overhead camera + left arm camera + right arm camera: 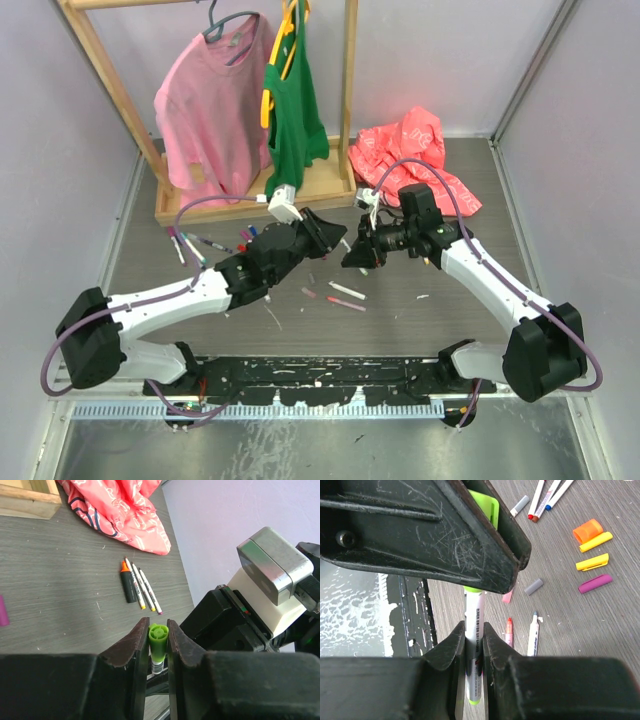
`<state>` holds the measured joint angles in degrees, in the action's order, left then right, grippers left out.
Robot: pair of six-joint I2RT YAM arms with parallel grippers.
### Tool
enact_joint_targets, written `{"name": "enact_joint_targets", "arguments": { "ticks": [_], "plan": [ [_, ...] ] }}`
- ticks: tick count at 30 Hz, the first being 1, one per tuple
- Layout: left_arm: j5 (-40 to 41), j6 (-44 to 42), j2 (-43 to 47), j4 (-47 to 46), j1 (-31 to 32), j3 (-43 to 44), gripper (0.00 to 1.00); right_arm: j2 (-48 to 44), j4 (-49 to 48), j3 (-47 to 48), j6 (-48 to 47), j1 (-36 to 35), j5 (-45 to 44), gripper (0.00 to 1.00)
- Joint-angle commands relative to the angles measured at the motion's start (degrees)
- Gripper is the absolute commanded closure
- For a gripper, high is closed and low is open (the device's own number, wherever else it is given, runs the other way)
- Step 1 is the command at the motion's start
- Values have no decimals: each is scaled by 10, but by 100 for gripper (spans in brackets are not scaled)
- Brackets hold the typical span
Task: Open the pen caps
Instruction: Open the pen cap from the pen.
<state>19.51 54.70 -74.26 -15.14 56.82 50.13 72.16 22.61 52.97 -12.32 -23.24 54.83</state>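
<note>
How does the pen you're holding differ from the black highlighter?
The green-capped pen is held off the table, left gripper on its green cap, right gripper on its barrel; the black highlighter lies untouched. The pen is thin and white; the highlighter stubby, black, orange-capped. Both are markers.

Lime-green cap (pixel 158 636), white pen barrel (pixel 474 626) (lime end), grey table (pixel 60 580)

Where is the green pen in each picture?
Top view: it is mid-table where the left pincer and right pincer meet, too small to see.
Left wrist view: green pen bottom middle, end-on, in the left pincer.
Right wrist view: green pen centre, white body in the right pincer.
Shared landmark: the left pincer gripping the pen's top.
</note>
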Motion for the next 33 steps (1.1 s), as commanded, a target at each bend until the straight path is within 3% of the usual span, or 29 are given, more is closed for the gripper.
{"name": "enact_joint_targets", "arguments": {
  "ticks": [1, 14, 17, 20, 21, 25, 33],
  "plan": [
    [-6, 2, -7, -6, -2, 28, 80, -7, -7, 24, -5, -1, -9, 99],
    [-16, 16, -19, 7, -3, 36, 73, -7, -6, 23, -11, -3, -27, 99],
    [-13, 16, -20, 5, -2, 36, 83, -6, -6, 22, -12, -2, -28, 100],
    [-12, 13, -15, 5, -8, 39, 99, -5, -3, 22, -15, -4, -30, 99],
    [-12, 13, -13, 5, -13, 39, 100, -4, -2, 22, -17, -4, -30, 99],
    [-7, 18, 8, 6, -50, 49, 100, 0, 3, 22, -26, -9, -31, 99],
    [7, -36, 53, 21, -188, 119, 100, 44, 34, 37, -41, -25, -34, 99]
  ]
}}
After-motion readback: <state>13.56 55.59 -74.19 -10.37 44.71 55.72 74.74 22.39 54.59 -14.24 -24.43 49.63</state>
